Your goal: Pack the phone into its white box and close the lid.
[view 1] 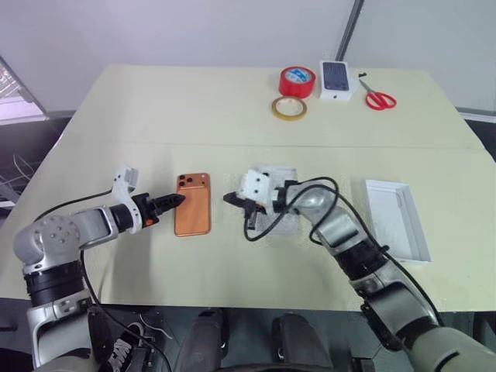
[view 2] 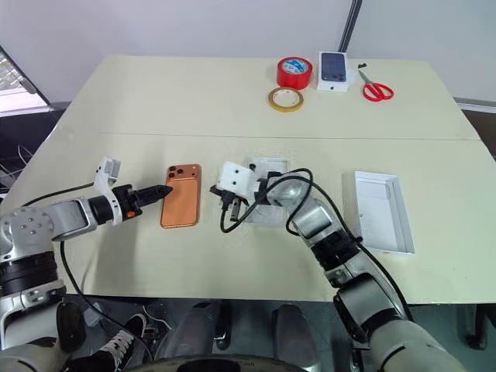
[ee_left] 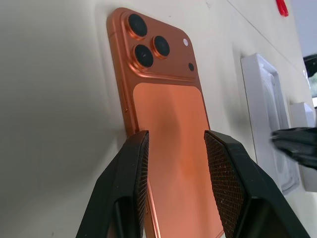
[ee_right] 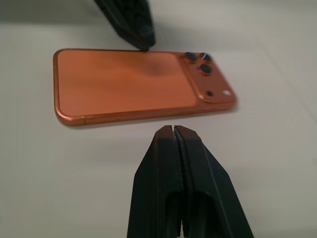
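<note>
The phone (view 1: 192,204) lies camera-side up on the desk (view 1: 155,108). The left tool (view 1: 175,201), spread apart, comes in at its 9 o'clock side. The right tool (view 1: 231,199), pressed together, moves quickly at 3 o'clock, perhaps to push. The lid (view 1: 397,218) sits open far off at 3 o'clock.

A big pale yellow table (view 1: 155,116) sits in front of a plain white wall (view 1: 194,31). The floor (view 1: 23,147) beside it looks dark.

Bright even light, soft shadows on the table (view 1: 232,116), blurred close fingertips (ee_right: 173,144)
</note>
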{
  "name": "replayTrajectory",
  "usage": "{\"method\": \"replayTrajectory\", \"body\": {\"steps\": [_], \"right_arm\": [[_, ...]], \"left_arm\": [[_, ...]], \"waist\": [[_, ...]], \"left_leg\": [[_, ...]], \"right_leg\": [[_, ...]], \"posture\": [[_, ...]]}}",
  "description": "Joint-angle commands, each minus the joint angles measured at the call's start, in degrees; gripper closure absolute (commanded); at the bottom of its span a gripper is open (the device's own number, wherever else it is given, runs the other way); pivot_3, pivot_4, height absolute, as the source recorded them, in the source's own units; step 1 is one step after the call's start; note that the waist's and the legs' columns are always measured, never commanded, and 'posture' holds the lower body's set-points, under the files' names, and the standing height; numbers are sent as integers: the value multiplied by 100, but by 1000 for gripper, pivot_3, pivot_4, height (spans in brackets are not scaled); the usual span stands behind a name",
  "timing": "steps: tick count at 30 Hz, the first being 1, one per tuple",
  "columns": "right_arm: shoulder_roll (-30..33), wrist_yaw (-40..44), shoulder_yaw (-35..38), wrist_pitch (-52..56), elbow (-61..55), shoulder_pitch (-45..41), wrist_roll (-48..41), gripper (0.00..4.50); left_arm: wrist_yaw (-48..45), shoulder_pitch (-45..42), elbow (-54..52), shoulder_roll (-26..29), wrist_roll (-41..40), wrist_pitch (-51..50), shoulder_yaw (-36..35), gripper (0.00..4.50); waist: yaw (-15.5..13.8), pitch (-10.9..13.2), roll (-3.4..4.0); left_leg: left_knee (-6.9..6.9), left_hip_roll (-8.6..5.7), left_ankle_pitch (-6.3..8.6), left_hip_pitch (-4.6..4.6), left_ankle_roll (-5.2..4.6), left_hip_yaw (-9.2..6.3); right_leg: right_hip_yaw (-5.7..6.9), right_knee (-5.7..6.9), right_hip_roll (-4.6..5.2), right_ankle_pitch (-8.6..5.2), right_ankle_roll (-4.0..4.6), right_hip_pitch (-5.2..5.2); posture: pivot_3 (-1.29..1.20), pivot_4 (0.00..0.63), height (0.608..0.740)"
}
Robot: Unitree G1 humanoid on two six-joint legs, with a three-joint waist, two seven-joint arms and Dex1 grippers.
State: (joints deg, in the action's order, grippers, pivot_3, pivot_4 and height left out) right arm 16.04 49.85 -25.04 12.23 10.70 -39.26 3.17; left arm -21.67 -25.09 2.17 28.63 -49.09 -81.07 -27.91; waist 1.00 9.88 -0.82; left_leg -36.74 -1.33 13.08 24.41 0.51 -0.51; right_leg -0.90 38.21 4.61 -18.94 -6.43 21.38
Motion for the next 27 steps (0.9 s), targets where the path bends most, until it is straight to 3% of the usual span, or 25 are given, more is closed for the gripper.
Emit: {"method": "replayTrajectory", "body": {"steps": [1, 9, 17, 21, 27], "right_arm": [[-160, -2, -266, -70, 288, -278, 307, 4446], [-335, -134, -770, 190, 1079, -476, 1057, 4446], [-520, -85, -772, 237, 1156, -471, 1129, 4446], [-396, -58, -737, 232, 1078, -404, 1181, 4446], [-299, -51, -669, 316, 947, -321, 1166, 4446]], "left_arm": [[215, 48, -42, -136, 46, -180, 20, 2620], [418, 83, -297, -518, 42, -315, 101, 2620], [466, -239, -82, -1118, 225, -148, 761, 2620], [536, -494, 60, -1488, 176, -240, 735, 2620], [469, -451, -121, -1008, 425, -122, 893, 2620]], "waist": [[-7, -1, 1], [1, -14, -3], [-2, -30, -15], [3, -33, -14], [-13, -33, -14]], "left_leg": [[0, 0, 0, -2, 0, -1], [3, -2, 1, -8, 1, -1], [59, -4, -2, -84, 5, 1], [62, -5, -2, -93, 6, 1], [63, -6, -1, -93, 6, 1]], "right_leg": [[0, 0, 0, 0, 0, -1], [0, 0, 2, 0, 0, -3], [-3, -13, 2, 0, 2, -55], [-3, -17, 2, 0, 2, -64], [-3, -20, 3, 0, 2, -67]], "posture": [[0, 150, 740], [0, 150, 740], [0, 150, 740], [0, 150, 740], [0, 150, 740]]}}
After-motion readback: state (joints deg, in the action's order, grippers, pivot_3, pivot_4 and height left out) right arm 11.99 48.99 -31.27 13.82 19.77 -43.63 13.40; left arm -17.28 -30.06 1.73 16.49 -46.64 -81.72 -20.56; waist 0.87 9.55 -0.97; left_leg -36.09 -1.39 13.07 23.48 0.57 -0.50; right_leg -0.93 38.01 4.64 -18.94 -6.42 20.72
